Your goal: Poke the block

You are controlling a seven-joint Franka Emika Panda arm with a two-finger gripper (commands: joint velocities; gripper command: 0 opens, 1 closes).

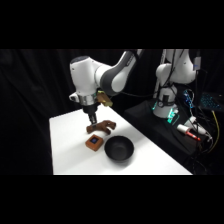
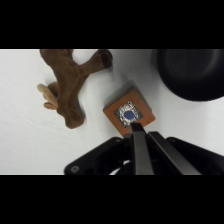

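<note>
- The tabletop (image 1: pixel 70 155) is carrying everything, with the black bowl (image 1: pixel 119 149) sitting just beside the block.
- The brown toy (image 2: pixel 69 85) is lying beyond the block.
- The tool (image 2: pixel 137 131), fingers pressed together, is hovering over the block's near edge.
- The block (image 2: pixel 129 115) is lying directly below and slightly ahead of the tip.

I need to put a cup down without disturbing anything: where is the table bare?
The table's near-left stretch, left of the block, is bare, as is the near-right corner past the black bowl. Around the gripper, block, bowl and brown object it is crowded.
</note>
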